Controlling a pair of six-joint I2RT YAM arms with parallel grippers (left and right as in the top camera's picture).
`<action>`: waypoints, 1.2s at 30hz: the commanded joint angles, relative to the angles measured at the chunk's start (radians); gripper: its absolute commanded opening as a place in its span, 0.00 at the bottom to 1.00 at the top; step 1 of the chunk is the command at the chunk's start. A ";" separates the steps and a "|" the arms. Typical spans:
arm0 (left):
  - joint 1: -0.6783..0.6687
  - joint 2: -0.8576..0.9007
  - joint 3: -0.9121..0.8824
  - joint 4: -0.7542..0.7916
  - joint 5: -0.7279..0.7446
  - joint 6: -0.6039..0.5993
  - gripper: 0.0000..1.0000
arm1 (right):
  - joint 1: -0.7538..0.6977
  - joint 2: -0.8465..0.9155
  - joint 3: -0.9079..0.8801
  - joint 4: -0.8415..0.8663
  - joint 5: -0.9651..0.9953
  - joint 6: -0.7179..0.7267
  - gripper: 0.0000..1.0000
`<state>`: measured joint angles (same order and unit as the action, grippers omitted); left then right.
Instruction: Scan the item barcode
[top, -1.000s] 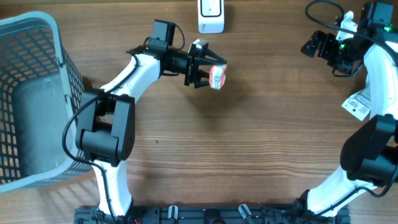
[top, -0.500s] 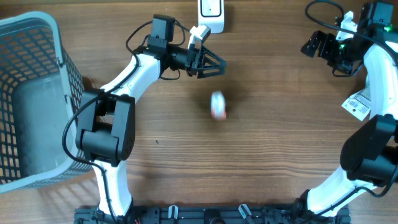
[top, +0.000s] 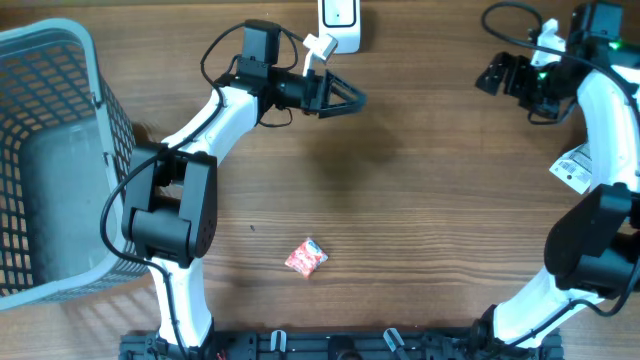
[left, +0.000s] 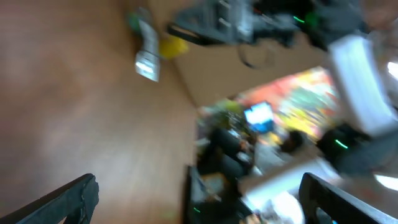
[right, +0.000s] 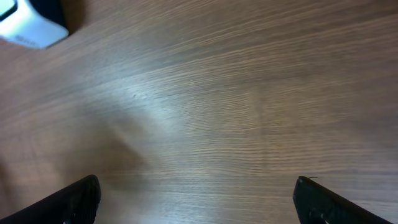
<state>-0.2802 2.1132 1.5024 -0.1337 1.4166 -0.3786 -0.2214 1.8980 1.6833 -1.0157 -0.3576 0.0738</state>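
Looks down on a wooden table with two white-and-black robot arms. Shows the left gripper near the far edge, just below and beside a white scanner, pointing right. Stands with jaws spread wide and holds nothing; looks blurred in its wrist view, with empty space between the jaws.

Finds the task's thing, a small red-and-white packet, flat on the wood near the front edge. Lies well apart from both grippers, closer to the left arm's base than to the right's.

Places the right gripper at the far right corner, jaws likewise wide apart, empty, above bare wood in its wrist view.

Includes a grey mesh basket at the left edge and a white label at the right edge.
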 joint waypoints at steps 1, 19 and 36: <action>0.002 -0.021 0.002 -0.001 -0.320 0.005 1.00 | 0.045 0.010 -0.010 0.006 0.005 -0.053 1.00; 0.001 -0.575 0.207 -0.557 -1.441 -0.001 1.00 | 0.079 0.108 -0.010 -0.017 0.049 -0.023 1.00; -0.230 -1.139 0.207 -0.814 -2.112 -0.105 1.00 | 0.410 0.124 -0.010 -0.036 0.021 -0.150 1.00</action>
<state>-0.4419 1.0443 1.7077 -0.9062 -0.4797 -0.4667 0.1452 2.0171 1.6718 -1.0458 -0.3573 -0.0597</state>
